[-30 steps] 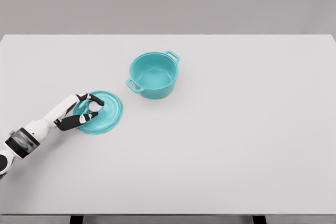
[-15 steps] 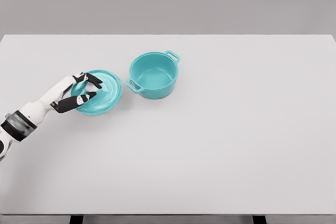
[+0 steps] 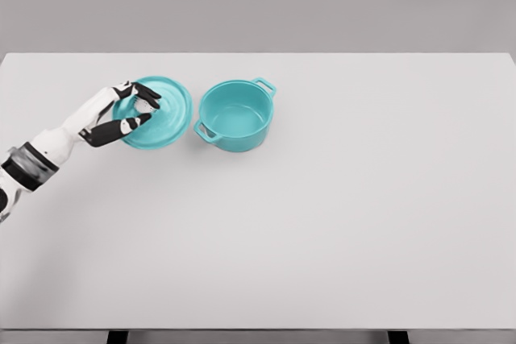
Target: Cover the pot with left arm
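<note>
A teal pot [image 3: 235, 114] with two side handles stands open on the white table [image 3: 339, 223], a little left of the middle. The matching round teal lid [image 3: 157, 112] hangs in the air just left of the pot, tilted slightly. My left hand [image 3: 141, 110] comes in from the left edge and is shut on the lid's knob, thumb below and fingers above. The lid's right rim is close to the pot's left handle [image 3: 203, 130] but apart from it. The right arm does not show.
The table's far edge runs along the grey wall at the top. Nothing else lies on the table.
My left hand has lifted the lid off the table and carried it up and back, closer to the pot's left side. The pot has not moved.
</note>
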Tool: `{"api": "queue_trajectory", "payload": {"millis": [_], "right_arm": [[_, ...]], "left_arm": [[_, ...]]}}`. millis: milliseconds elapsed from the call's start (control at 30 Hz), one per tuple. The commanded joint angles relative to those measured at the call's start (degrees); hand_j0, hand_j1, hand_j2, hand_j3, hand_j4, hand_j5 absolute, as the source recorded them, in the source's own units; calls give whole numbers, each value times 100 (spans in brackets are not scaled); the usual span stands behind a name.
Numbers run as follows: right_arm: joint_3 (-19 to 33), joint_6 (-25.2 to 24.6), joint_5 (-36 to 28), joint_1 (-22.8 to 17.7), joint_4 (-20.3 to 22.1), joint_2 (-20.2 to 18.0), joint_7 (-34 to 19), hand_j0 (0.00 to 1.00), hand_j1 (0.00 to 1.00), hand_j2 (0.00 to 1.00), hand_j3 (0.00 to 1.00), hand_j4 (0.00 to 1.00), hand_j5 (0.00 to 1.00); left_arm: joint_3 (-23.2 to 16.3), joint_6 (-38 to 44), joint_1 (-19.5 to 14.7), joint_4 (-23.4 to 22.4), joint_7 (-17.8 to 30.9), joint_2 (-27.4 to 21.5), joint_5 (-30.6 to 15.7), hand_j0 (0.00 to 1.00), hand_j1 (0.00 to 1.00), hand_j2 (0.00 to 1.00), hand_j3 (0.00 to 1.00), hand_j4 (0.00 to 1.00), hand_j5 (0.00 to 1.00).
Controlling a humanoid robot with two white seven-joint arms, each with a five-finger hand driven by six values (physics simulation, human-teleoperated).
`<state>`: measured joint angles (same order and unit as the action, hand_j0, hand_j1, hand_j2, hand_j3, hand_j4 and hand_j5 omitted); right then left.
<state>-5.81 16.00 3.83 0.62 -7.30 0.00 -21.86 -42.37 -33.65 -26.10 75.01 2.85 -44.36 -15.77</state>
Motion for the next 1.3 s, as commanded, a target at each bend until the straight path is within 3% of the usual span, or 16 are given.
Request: {"api": "queue_trajectory", "payload": {"millis": [0,467,933,1267], "right_arm": [[1,-1,4,0,0,0,-2,100,100,100,100,100,100],[1,-1,4,0,0,0,-2,100,100,100,100,100,100],[1,-1,4,0,0,0,-2,100,100,100,100,100,100],[1,8,4,0,0,0,-2,100,100,100,100,100,100]], "left_arm": [[-8,34,0,-4,40,121,4,47,47,47,47,47,47],[-333,342,-369,-66,224,578,74,47,47,47,47,47,47],[-500,597,-852,-575,523,973,188,47,47,47,47,47,47],[-667,588,-1239,-1182,611,1465,241,47,47,47,47,47,47]]}}
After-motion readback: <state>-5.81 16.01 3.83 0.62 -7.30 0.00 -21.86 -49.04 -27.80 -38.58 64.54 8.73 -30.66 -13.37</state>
